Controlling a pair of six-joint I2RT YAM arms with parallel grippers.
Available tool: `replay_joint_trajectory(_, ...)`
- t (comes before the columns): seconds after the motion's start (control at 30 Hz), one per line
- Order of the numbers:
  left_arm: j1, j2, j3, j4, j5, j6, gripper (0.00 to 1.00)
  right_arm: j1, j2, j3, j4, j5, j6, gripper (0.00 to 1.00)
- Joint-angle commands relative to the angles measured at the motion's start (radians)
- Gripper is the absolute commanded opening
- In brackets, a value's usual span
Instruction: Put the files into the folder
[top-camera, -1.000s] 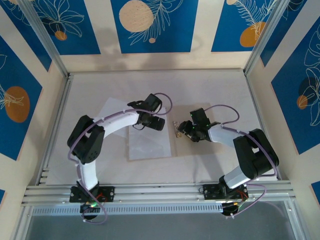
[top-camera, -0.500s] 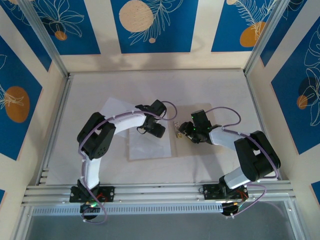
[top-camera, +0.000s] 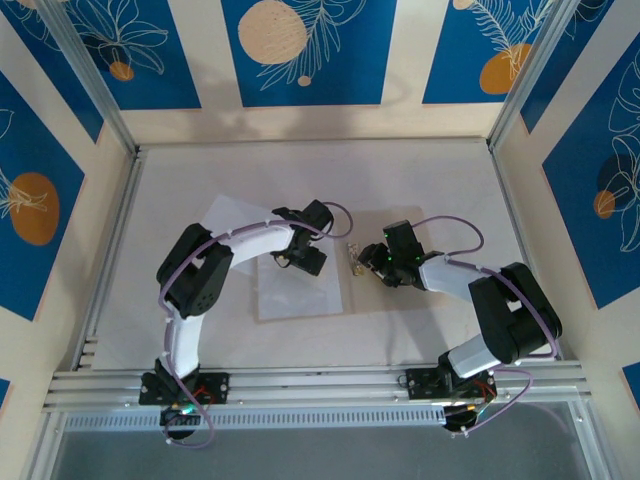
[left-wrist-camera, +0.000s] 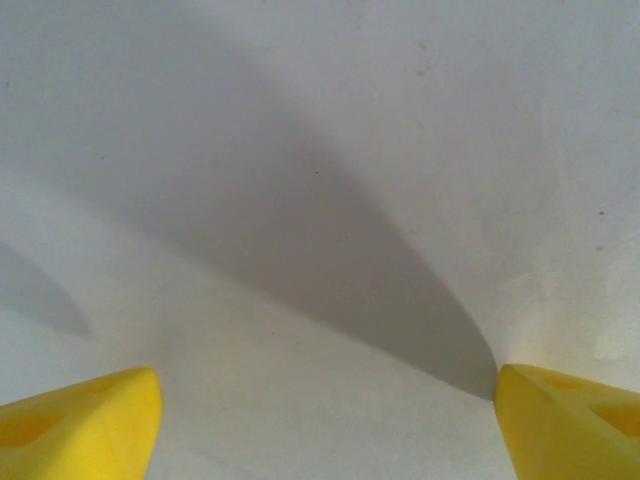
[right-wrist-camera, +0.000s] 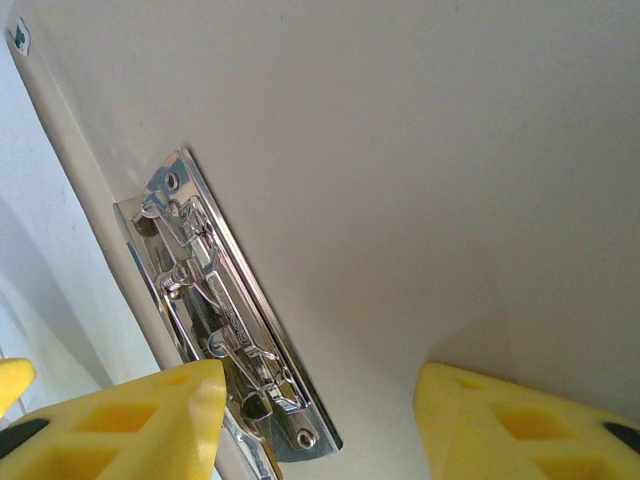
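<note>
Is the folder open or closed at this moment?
Open. The folder lies spread flat, its pale inner side facing up, and the metal clip beside its spine fold is uncovered.

We see the folder (top-camera: 405, 310) (right-wrist-camera: 420, 150) lying open and flat, pale inside up, with its metal clip (top-camera: 352, 258) (right-wrist-camera: 225, 320) at the spine. One white sheet (top-camera: 300, 295) lies flat just left of the clip. A second sheet (top-camera: 225, 215) lies tilted farther left.
</note>
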Motion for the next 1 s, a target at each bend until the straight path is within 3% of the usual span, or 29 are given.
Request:
replay_joint_trajectory(0.0, 0.025, 0.013, 0.012, -0.051, -0.028, -0.022, 0.86, -0.007, 0.015, -0.036, -0.054, 0.02, 0.013, 0.55)
replay_joint_trajectory(0.5, 0.023, -0.002, -0.01, -0.007, 0.131, 0.073, 0.82, -0.007, 0.025, -0.032, -0.054, 0.023, 0.018, 0.55)
replay_joint_trajectory(0.97, 0.023, 0.007, 0.021, -0.123, -0.02, 0.224, 0.82, -0.002, 0.036, -0.015, -0.082, 0.039, 0.023, 0.55)
